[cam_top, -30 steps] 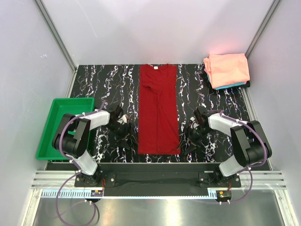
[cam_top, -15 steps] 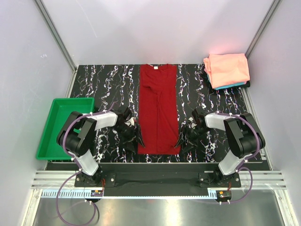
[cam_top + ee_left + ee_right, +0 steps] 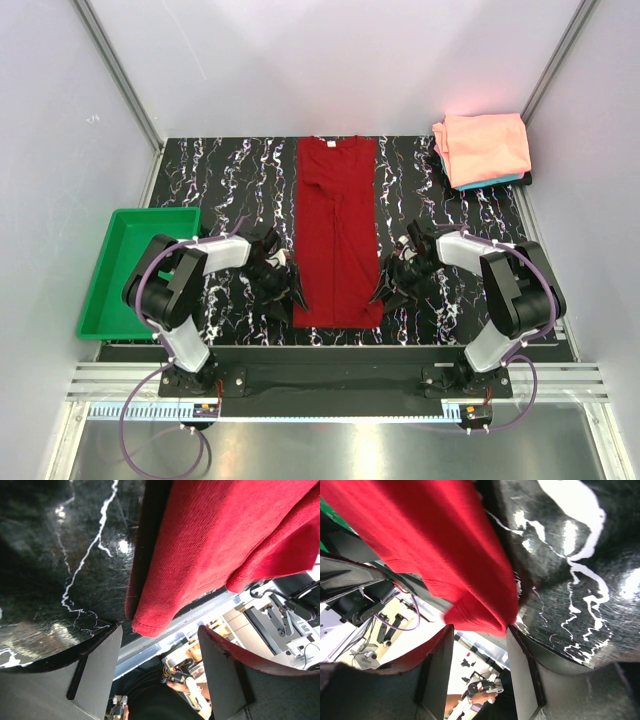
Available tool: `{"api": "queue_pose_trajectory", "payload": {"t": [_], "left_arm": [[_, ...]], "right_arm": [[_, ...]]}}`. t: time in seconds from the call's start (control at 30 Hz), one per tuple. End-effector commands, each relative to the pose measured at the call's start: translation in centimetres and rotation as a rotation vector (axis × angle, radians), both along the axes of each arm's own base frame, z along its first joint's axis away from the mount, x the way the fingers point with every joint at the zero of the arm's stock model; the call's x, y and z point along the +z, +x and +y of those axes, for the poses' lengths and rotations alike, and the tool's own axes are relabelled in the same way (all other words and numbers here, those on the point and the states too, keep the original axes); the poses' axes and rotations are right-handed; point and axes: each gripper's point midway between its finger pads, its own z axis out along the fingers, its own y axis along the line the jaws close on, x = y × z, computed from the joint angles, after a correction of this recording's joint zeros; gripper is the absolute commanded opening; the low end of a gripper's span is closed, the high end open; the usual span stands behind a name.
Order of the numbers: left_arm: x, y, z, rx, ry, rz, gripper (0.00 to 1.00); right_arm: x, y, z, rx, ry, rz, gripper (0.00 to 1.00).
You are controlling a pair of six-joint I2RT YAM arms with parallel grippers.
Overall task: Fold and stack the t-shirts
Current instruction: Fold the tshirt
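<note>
A dark red t-shirt (image 3: pixel 336 230) lies as a long narrow strip down the middle of the black marbled table, collar at the far end. My left gripper (image 3: pixel 290 296) sits at its near left corner, the right gripper (image 3: pixel 385 293) at its near right corner. In the left wrist view the left gripper (image 3: pixel 157 655) is open, and the red hem corner (image 3: pixel 150 617) lies just beyond the fingertips. In the right wrist view the right gripper (image 3: pixel 480 665) is open too, with the hem corner (image 3: pixel 480 617) reaching the mouth of its jaws. A folded salmon-pink t-shirt (image 3: pixel 482 147) lies on a teal one (image 3: pixel 497 182) at the far right corner.
A green plastic tray (image 3: pixel 130 265) sits on the table, overlapping its left edge, beside the left arm. The table's near edge runs just below the shirt's hem. Light walls and metal frame posts enclose the back and sides.
Both grippers have moved inward from beside the shirt to its near corners. The right jaws have narrowed slightly. The shirt has not shifted.
</note>
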Motion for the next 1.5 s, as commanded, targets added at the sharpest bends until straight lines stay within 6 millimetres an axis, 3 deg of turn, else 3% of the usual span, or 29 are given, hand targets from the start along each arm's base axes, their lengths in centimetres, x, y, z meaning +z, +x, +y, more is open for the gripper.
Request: {"api": "queue_pose_trajectory", "payload": {"t": [0.0,0.27,0.53,1.2,1.47], "left_arm": [[-0.4,1.2,-0.4,-0.016,-0.003,-0.054,0.69],[-0.3,1.0,-0.4,-0.018,-0.005,-0.058,0.69],[0.1,0.9,-0.6,-0.016,-0.017,-0.060,0.69],[-1.0,-0.6,-0.6,-0.011,0.027,-0.007,0.68],[-1.8,-1.5,-0.6,-0.014,0.071,0.031,0.52]], "right_arm": [[1.5,0.8,0.5,0.009,0.037,-0.047,0.53],[0.0,-0.3,0.3,-0.026,0.028,0.022,0.59],[-2.5,-1.1,-0.4,-0.037,-0.034,0.081,0.59],[-3.1,-3.1,-0.5,-0.008,-0.041,0.102,0.42],[-3.0,-3.1,-0.3,0.004,-0.028,0.095,0.36]]}}
